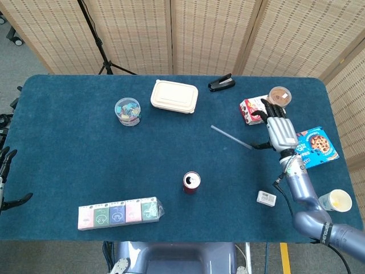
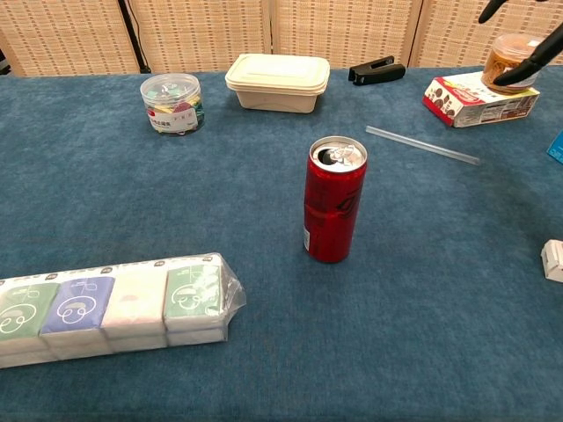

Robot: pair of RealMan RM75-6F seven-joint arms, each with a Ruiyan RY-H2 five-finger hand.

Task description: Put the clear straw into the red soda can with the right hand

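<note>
Clear straw (image 1: 231, 137) lies flat on the bench (image 1: 68, 165), beyond the upright red soda can (image 1: 191, 182), whose top is open. Right hand (image 1: 278, 130) hovers near the straw's end, fingers spread, empty.

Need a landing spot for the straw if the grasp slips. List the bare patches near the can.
Bare cloth surrounds the red soda can: wide open between it and the white eraser, also toward the clear straw. Crowded: tissue pack front-left, right hand among snack boxes.

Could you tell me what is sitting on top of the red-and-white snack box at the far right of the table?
A brown-lidded round tub rests on the snack box. Its contents are unclear, and the right hand partly covers them in the head view.
</note>
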